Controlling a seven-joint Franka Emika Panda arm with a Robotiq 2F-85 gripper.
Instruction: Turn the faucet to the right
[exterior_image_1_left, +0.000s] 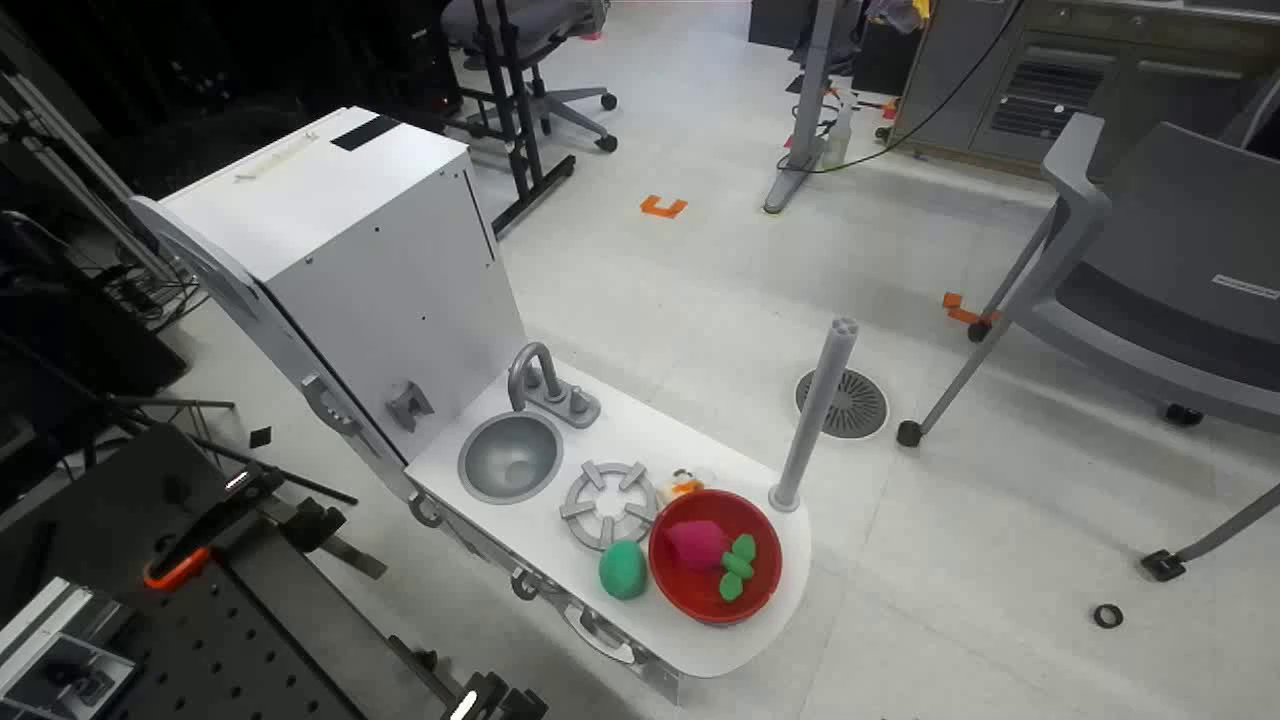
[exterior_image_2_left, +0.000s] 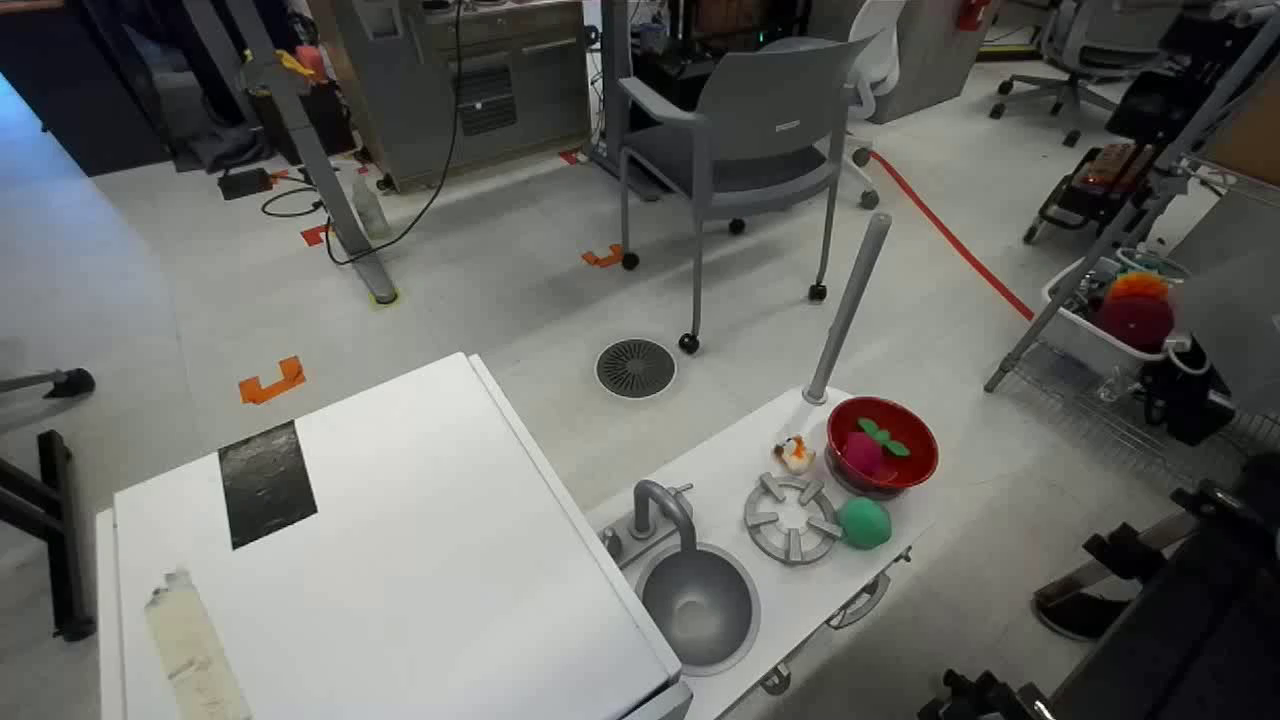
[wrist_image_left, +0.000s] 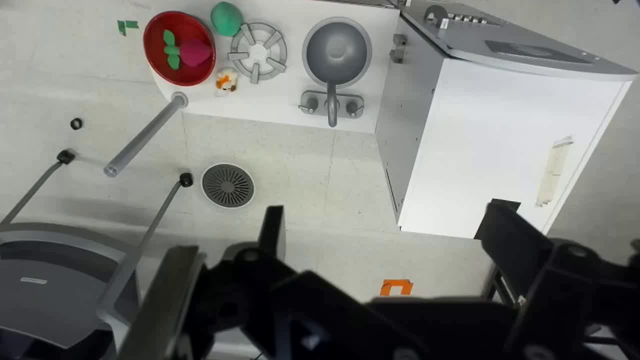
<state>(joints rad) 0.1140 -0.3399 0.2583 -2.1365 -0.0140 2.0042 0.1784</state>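
The faucet is a silver-grey tap with a curved spout on a flat base with two small knobs. It stands at the edge of the white counter in both exterior views. Its spout points over the round grey basin. In the wrist view the faucet is at the upper middle, seen from above. My gripper shows in the wrist view with its fingers wide apart and nothing between them. It is well apart from the faucet. The gripper is not seen in the exterior views.
A tall white cabinet rises beside the basin. A grey burner ring, a green ball, a red bowl with pink and green toys, and a small figure share the counter. A grey pole stands upright at the counter's far end.
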